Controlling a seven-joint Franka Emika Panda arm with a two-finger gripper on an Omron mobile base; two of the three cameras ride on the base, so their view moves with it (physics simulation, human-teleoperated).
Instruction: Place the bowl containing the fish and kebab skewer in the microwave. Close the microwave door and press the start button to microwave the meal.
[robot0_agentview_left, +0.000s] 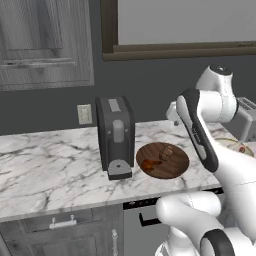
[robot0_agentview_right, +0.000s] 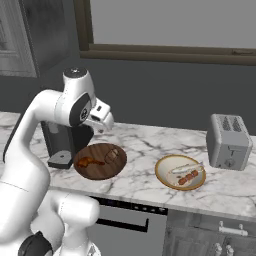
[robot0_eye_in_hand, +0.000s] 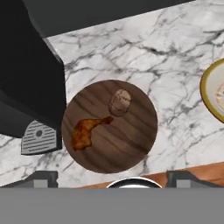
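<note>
The marble table (robot0_agentview_right: 145, 145) carries, from left to right in the right base view, a black coffee machine (robot0_agentview_right: 62, 142), a dark wooden round dish (robot0_agentview_right: 100, 161), the bowl (robot0_agentview_right: 165, 179) and a grey toaster (robot0_agentview_right: 229, 141). The bowl sits near the table's front edge, close to the toaster and clearly apart from the wooden dish. In this view the pale fish (robot0_agentview_right: 184, 169) and the kebab skewer (robot0_agentview_right: 188, 177) lie side by side inside the bowl.

The left base view shows a wall socket (robot0_agentview_left: 84, 114) behind the coffee machine; there the arm hides most of the bowl.

The hand view looks straight down on the wooden dish, which holds a browned chicken drumstick (robot0_eye_in_hand: 86, 132) and a small rounded brown item (robot0_eye_in_hand: 119, 103), possibly a bread roll. The bowl's tan rim enters at that view's right edge.

The end effector (robot0_eye_in_hand: 111, 177) hovers above the wooden dish, fingers spread wide apart and empty.
</note>
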